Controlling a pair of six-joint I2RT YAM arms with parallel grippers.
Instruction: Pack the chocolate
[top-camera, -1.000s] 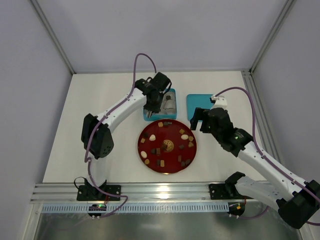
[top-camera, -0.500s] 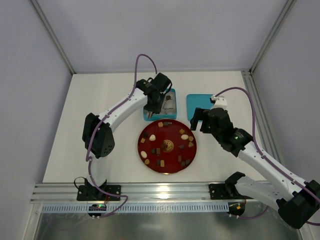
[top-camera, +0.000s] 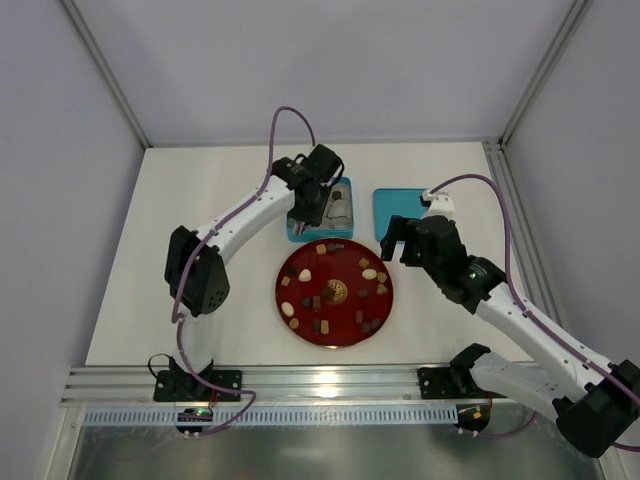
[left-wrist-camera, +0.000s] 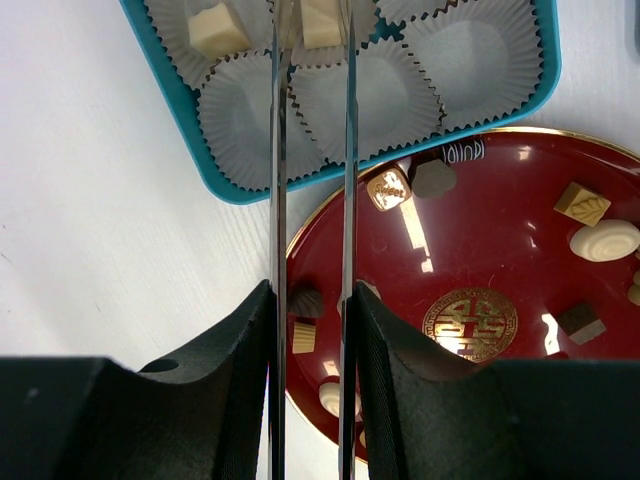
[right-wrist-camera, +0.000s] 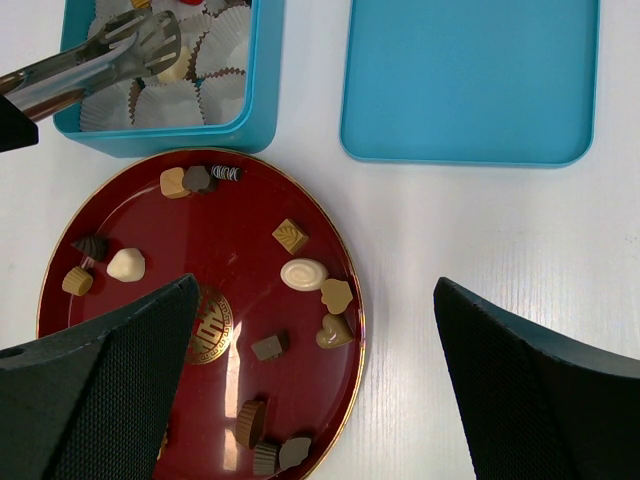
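Now the left gripper (right-wrist-camera: 158, 42) brackets one cream chocolate (left-wrist-camera: 322, 20) over the box (right-wrist-camera: 160, 142), jaws slightly apart; grip unclear. The rest lies on the plate (right-wrist-camera: 215, 255), beside the wide-open, empty right gripper (right-wrist-camera: 315, 283).

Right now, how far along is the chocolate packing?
Barely started. Done: at least one cream cube sits in a paper cup of the teal box. In hand: the left gripper's tongs straddle another cream piece inside the box. Left: most chocolates lie on the red plate, many cups are empty, and the teal lid lies beside the box. The right gripper hangs open near the plate.
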